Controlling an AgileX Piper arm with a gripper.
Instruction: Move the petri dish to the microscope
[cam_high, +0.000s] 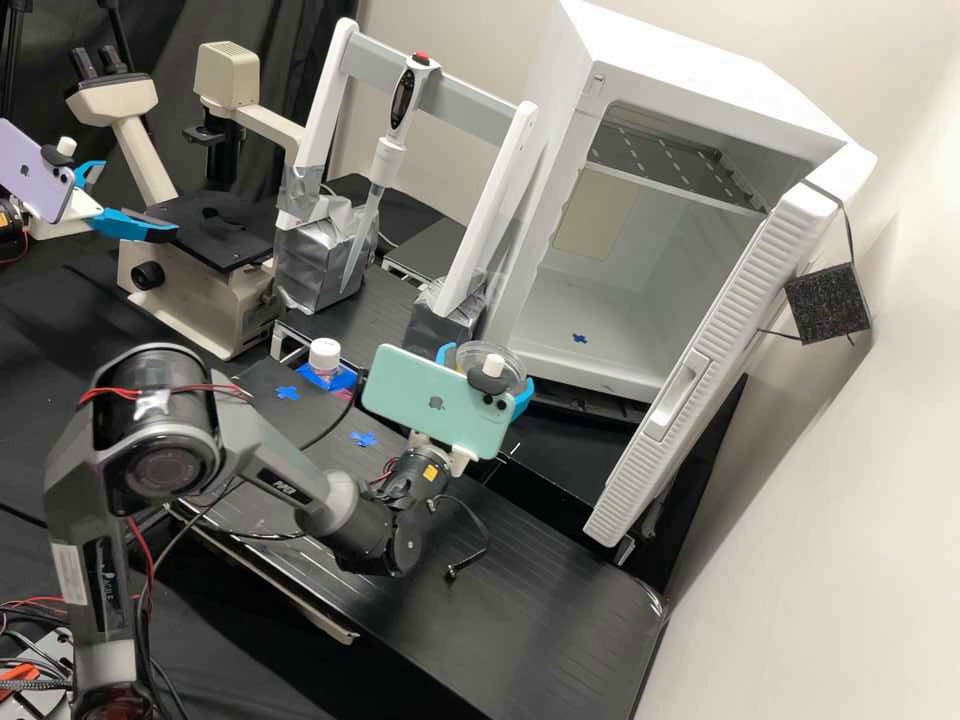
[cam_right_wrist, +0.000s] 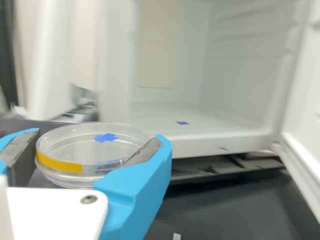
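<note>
In the high view my gripper (cam_high: 484, 374) is in front of the white cabinet's open mouth, partly behind the phone on the wrist. Its two blue fingers are shut on the clear petri dish (cam_high: 507, 364), above the bench. The wrist view has the gripper (cam_right_wrist: 86, 156) with its pads against opposite sides of the dish (cam_right_wrist: 90, 141), which is about level and has a yellow strip and a blue mark on it. The beige microscope (cam_high: 215, 295), with its black stage, stands at the back left of the high view.
A pipette (cam_high: 378, 180) hangs on a white frame (cam_high: 455, 85) between microscope and gripper. A capped bottle (cam_high: 324, 360) stands on the bench (cam_high: 540, 570). Another arm's blue gripper (cam_high: 125, 222) is beside the microscope stage. The cabinet door (cam_high: 715, 350) hangs open.
</note>
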